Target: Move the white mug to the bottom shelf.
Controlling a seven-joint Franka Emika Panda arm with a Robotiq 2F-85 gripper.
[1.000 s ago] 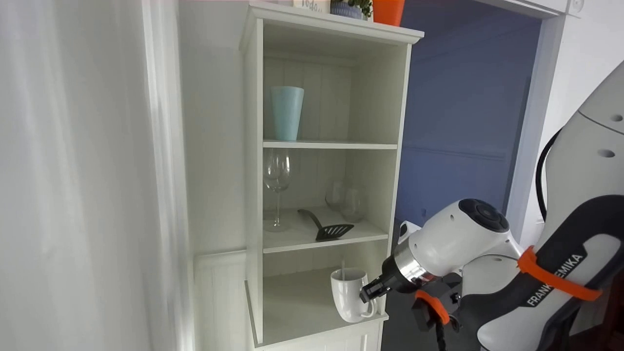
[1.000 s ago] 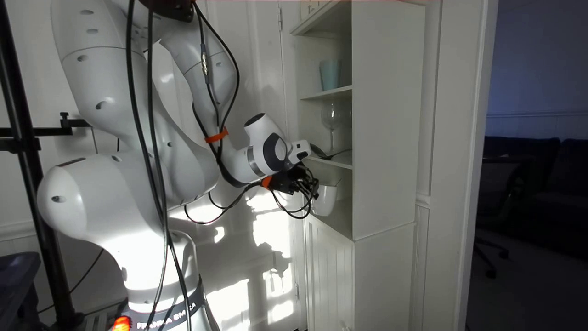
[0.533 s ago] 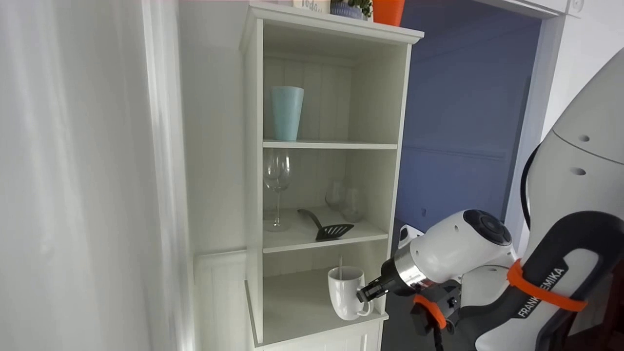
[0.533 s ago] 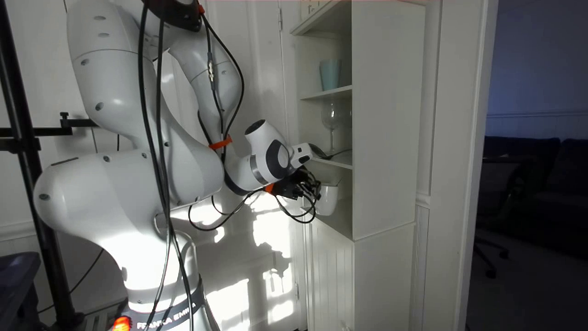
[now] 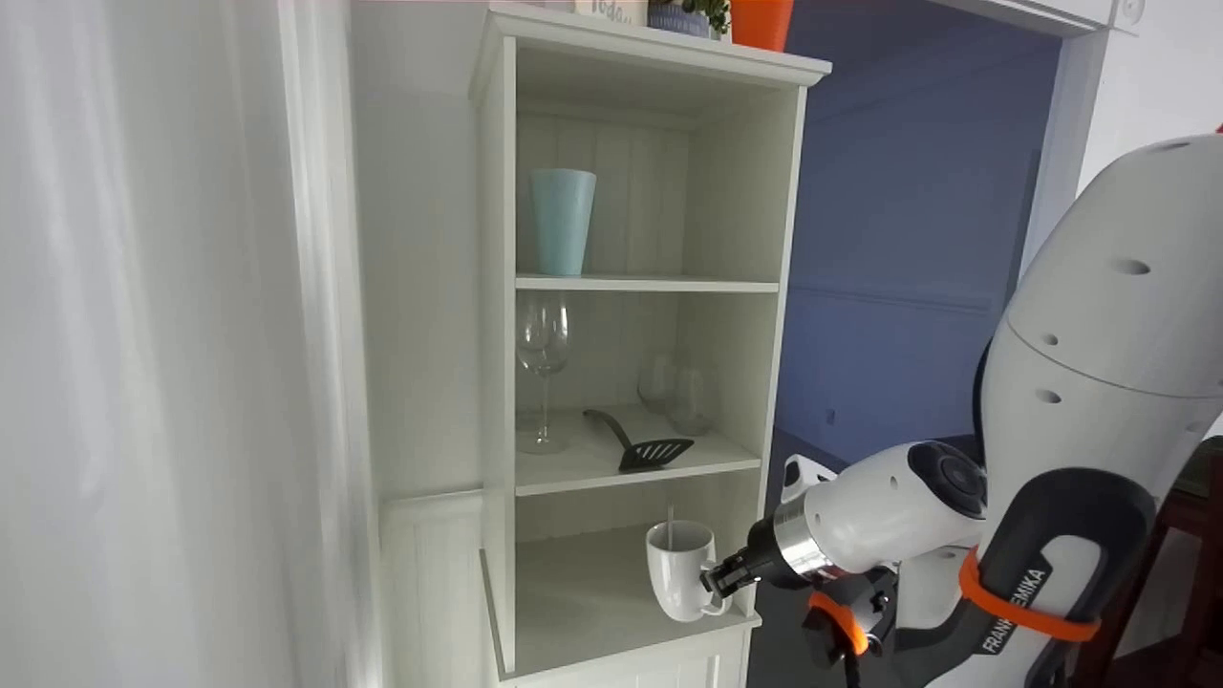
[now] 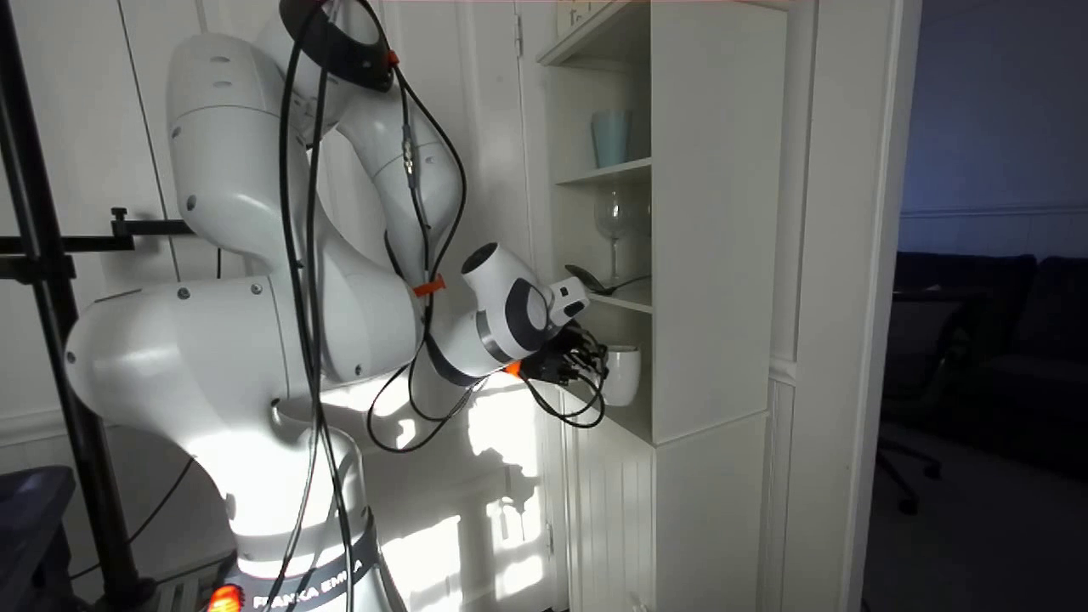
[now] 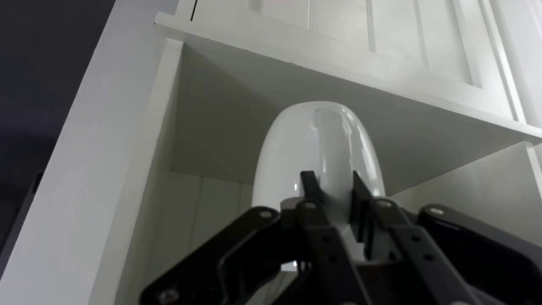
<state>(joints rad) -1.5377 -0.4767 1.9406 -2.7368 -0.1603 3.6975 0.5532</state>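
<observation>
One white mug (image 5: 676,573), in an exterior view, lay at nine o'clock from the end effector (image 5: 713,580) pinching its handle (image 7: 335,148); we could not discern contact with the bottom shelf (image 5: 578,602) beneath.

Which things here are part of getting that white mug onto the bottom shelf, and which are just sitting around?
Part of the job:
white mug
bottom shelf
claw, gripping the mug's handle

Just lying about:
teal tumbler
stemmed glass
black slotted spatula
potted plant
orange object
lettered sign
</observation>
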